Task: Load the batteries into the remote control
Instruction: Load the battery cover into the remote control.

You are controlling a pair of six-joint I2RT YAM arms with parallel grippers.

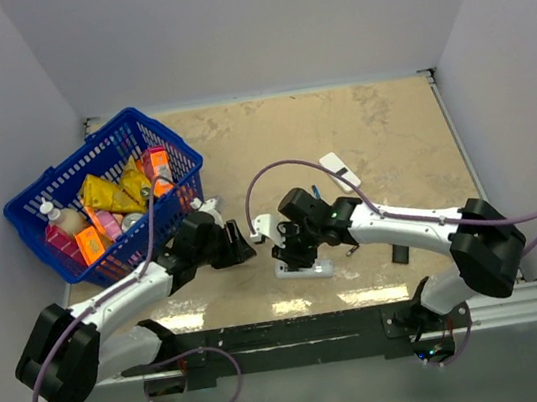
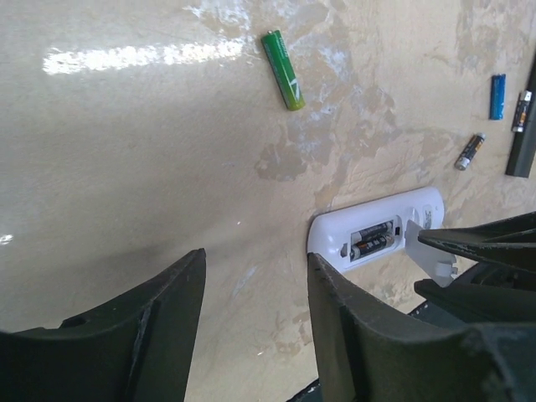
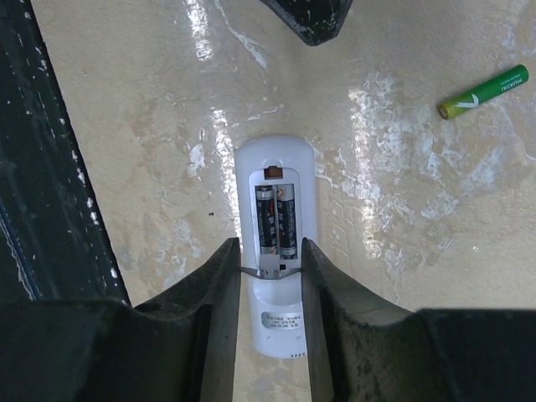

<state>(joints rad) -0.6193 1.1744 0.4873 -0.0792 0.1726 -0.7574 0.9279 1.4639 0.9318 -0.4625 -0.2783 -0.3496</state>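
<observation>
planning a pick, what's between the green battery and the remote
Nothing: only bare tabletop lies between the green battery and the remote, as the left wrist view shows.

Two dark batteries (image 2: pixel 373 239) are sitting in one remote control (image 2: pixel 335 230); one green battery (image 2: pixel 283 58), one blue battery (image 2: pixel 497 96), two silvery batteries (image 2: pixel 470 152) and one grey cover (image 2: pixel 427 247) are showing.

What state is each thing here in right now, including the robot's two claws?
remote: face down, battery bay open.
two dark batteries: seated in the bay.
cover: off, held on edge over the remote.
right gripper: shut on the cover.
left gripper: open, empty.
green battery: lying loose, not loaded.
blue battery: lying loose, not loaded.
basket: upright, filled.
</observation>
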